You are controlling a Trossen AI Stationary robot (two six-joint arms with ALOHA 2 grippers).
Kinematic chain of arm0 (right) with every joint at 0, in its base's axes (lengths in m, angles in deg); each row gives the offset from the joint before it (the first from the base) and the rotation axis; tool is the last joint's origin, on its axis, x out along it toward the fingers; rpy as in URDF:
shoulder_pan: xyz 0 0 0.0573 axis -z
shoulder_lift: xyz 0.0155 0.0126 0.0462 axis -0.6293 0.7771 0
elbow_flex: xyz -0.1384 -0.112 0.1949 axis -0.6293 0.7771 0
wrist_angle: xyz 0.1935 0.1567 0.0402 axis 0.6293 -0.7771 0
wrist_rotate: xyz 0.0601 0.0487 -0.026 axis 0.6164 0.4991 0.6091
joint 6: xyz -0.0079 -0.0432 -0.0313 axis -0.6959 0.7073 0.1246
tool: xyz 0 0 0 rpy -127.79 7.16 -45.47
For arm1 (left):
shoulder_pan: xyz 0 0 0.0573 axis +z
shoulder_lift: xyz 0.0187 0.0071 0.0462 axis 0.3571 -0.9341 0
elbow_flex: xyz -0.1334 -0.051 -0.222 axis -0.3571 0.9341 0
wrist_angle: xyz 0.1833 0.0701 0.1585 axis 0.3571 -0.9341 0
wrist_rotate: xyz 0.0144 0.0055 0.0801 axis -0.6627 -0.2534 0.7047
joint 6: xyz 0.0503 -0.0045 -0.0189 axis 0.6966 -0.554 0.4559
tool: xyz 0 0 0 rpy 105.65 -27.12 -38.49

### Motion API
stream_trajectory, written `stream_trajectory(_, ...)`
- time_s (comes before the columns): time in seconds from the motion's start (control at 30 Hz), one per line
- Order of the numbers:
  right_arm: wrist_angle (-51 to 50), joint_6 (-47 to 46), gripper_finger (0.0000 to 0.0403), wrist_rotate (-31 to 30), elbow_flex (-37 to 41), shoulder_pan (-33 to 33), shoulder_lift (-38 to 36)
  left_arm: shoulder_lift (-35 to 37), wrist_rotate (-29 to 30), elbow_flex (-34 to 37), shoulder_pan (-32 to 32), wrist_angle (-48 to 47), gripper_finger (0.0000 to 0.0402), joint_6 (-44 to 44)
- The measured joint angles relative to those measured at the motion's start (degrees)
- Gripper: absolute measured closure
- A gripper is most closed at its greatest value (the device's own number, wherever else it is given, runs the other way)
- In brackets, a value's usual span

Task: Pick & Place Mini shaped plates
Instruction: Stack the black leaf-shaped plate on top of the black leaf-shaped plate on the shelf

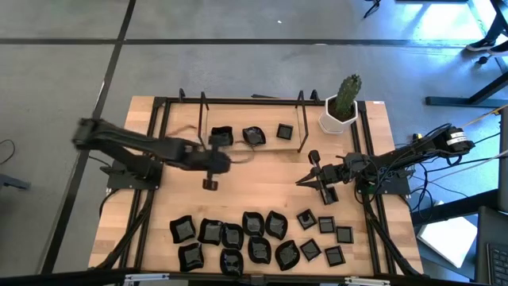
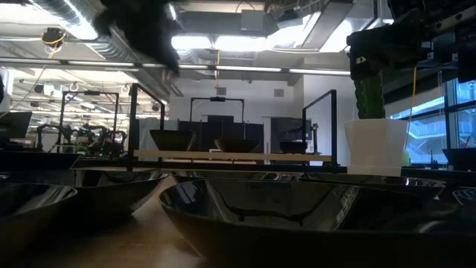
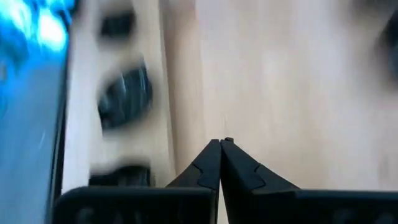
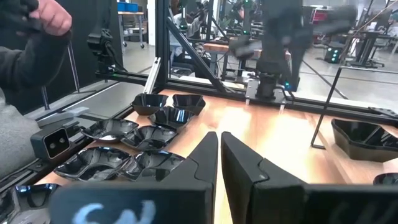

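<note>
Several mini shaped plates [image 1: 254, 238], glossy and black, lie in a loose cluster along the table's near edge. Three more plates [image 1: 254, 135] sit on the wooden shelf of a black rack [image 1: 302, 127] at the far side. My left gripper [image 1: 228, 164] hangs shut above the bare wood just in front of that shelf, with nothing between its fingers [image 3: 211, 165]; the shelf's plates [image 3: 124, 96] blur past beside it. My right gripper [image 1: 302, 181] waits shut at mid-right, pointing level toward the table's left, its fingers [image 4: 208, 162] holding nothing.
A white hexagonal pot with a green cactus [image 1: 341, 107] stands at the far right corner. Black frame rails [image 1: 159, 151] run along both sides of the table. A person's hand and dark sleeve [image 4: 37, 37] show beyond the table's near edge.
</note>
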Motion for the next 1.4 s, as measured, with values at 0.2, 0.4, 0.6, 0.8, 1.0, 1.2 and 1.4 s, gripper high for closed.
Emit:
stream_trajectory(0.2,-0.2,0.0,0.0379,0.0,0.0,0.0,0.0,22.3,-13.1,23.0,3.7,33.9,0.04,4.7)
stream_trajectory(0.4,-0.2,0.0,0.0379,0.0,0.0,0.0,0.0,32.7,-14.0,38.3,7.8,50.4,0.0399,10.3)
stream_trajectory(0.6,-0.2,2.1,0.0379,-0.9,0.0,0.0,0.0,36.3,-13.9,42.4,10.7,52.5,0.0399,9.4)
stream_trajectory(0.8,-0.2,2.2,0.0379,-3.5,0.0,0.0,0.0,37.2,-13.3,44.7,11.3,51.7,0.0398,7.5)
stream_trajectory(1.0,-20.9,2.3,0.039,-9.9,-11.2,-7.0,1.7,37.2,-13.3,44.7,10.7,49.9,0.0398,6.6)
stream_trajectory(1.2,-56.1,-9.1,0.0393,-22.3,-33.1,-16.7,14.7,37.1,-13.3,44.7,9.9,49.8,0.0395,5.9)
stream_trajectory(1.4,-72.4,-23.9,0.0389,-20.7,-48.5,-19.0,28.7,37.1,-13.3,44.7,9.9,48.5,0.0398,4.9)
